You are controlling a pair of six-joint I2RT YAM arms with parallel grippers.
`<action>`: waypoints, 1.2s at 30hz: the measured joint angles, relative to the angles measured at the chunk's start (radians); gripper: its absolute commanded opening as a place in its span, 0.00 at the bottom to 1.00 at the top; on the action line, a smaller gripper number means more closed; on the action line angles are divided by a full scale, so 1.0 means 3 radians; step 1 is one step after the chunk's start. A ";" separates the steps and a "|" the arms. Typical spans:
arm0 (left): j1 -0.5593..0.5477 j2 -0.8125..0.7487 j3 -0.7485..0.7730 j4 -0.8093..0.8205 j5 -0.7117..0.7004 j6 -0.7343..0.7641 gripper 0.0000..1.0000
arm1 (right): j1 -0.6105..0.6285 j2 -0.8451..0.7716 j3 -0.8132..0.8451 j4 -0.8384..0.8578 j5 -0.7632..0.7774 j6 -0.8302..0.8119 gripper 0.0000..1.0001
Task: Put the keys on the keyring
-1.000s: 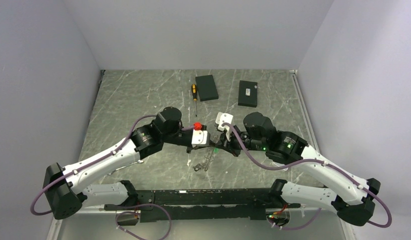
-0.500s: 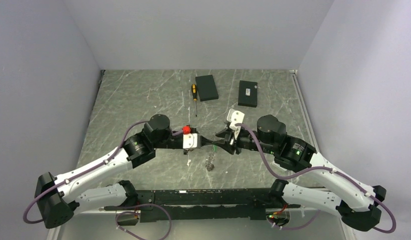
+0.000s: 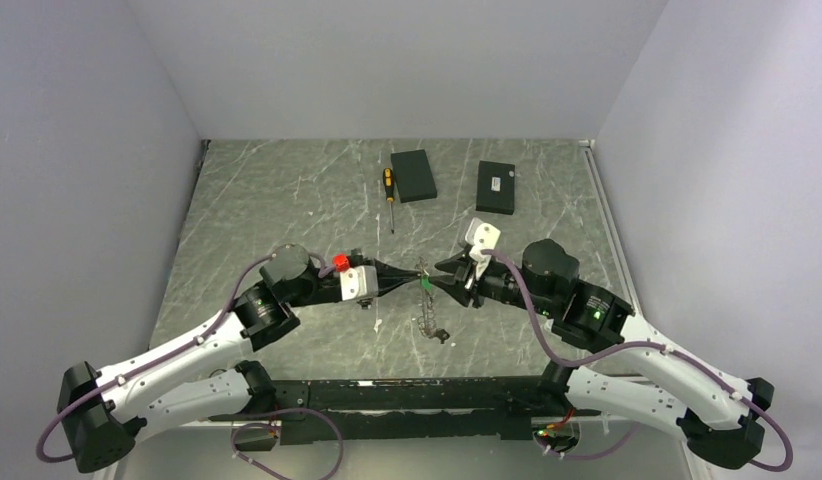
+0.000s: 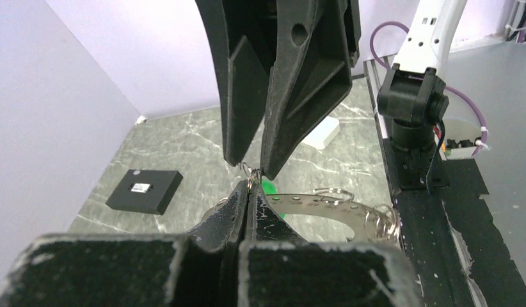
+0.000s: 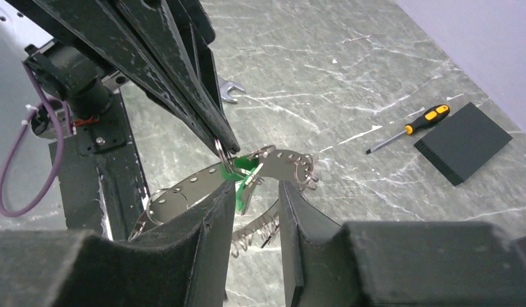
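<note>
The keyring (image 3: 425,305) is a curved metal band with holes, strung with small split rings, and hangs between the two grippers. Its keys (image 3: 433,331) dangle toward the table. My left gripper (image 3: 412,282) is shut on a small split ring (image 4: 249,171) of the keyring (image 4: 324,204). A green tag (image 4: 270,187) sits just behind that ring. My right gripper (image 5: 255,192) is open, its fingers either side of the green tag (image 5: 246,166) and a hanging key. The band (image 5: 183,185) and more keys (image 5: 263,230) lie beyond its tips.
A black-and-yellow screwdriver (image 3: 389,190) and two flat black boxes (image 3: 413,175) (image 3: 496,187) lie at the back of the marbled table. A silver spanner (image 5: 227,89) lies near the black rail (image 3: 407,392) at the front edge.
Both wrists have drawn apart, left to the left, right to the right, with the fingertips still meeting mid-table. The keyring bunch has risen a little higher and hangs stretched out.
</note>
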 measured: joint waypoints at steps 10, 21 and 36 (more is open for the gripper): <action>-0.0001 -0.0150 -0.0056 0.0440 0.0005 -0.0264 0.00 | 0.0000 -0.0039 -0.0041 0.0151 -0.0013 0.0050 0.27; -0.0001 -0.0151 -0.0149 0.0506 -0.0015 -0.0289 0.00 | -0.0001 -0.0041 0.0005 0.0094 -0.0266 0.0070 0.59; -0.0001 -0.0149 -0.0149 0.0580 0.0078 -0.0342 0.00 | -0.0046 -0.0017 0.0076 0.0038 -0.0361 -0.0005 0.46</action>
